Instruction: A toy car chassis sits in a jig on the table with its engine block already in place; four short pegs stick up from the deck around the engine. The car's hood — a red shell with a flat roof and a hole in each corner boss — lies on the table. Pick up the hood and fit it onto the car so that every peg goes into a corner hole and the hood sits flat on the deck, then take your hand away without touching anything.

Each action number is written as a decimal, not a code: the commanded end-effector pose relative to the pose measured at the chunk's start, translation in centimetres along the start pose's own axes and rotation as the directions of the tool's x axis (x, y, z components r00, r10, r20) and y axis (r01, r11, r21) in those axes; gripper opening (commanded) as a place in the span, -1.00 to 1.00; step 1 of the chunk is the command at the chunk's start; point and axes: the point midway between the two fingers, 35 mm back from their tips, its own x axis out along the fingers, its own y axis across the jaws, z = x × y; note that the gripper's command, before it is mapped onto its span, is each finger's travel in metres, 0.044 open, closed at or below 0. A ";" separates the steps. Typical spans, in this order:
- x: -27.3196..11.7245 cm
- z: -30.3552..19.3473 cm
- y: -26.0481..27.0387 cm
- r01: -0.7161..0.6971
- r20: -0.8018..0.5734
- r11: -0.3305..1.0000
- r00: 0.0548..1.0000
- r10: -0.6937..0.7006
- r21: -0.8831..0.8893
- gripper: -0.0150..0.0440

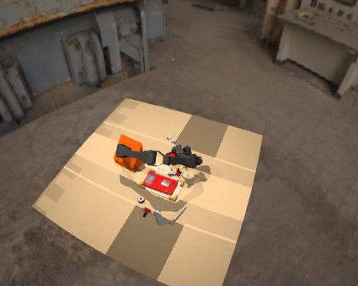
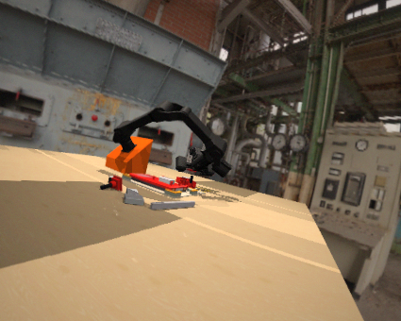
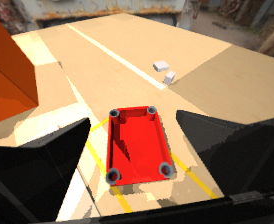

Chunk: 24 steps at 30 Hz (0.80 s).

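The red hood [image 3: 139, 145] lies on the table inside a yellow outline, with walls and four grey-ringed corner bosses showing in the wrist view. It is mostly hidden by the arm in the top and exterior views. My gripper [image 3: 134, 117] is open and empty, its two black fingers wide apart to the left and right of the hood in the image. The hood lies below and between them, and I see no contact. The red chassis [image 1: 156, 184] [image 2: 144, 179] sits in the pale jig beside the hood, with the grey-white engine block [image 1: 166, 183] [image 2: 166, 180] on its deck. The pegs are too small to make out.
The orange arm base [image 1: 129, 154] [image 2: 138, 158] [image 3: 8, 75] stands at one side. Two small white blocks [image 3: 161, 66] lie beyond the hood. A wheel [image 1: 141, 199], a red-black part [image 1: 146, 211] [image 2: 113, 183], a grey wedge [image 1: 160, 218] [image 2: 133, 197] and a grey bar [image 1: 178, 214] [image 2: 173, 205] lie past the jig.
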 end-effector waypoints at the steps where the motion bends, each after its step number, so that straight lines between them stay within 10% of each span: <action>1: 0.1 -0.3 -0.1 0.001 -0.007 1.000 1.000 -0.001 -0.005 1.00; 24: 0.7 -1.4 -0.1 0.005 -0.009 1.000 1.000 -0.005 -0.005 1.00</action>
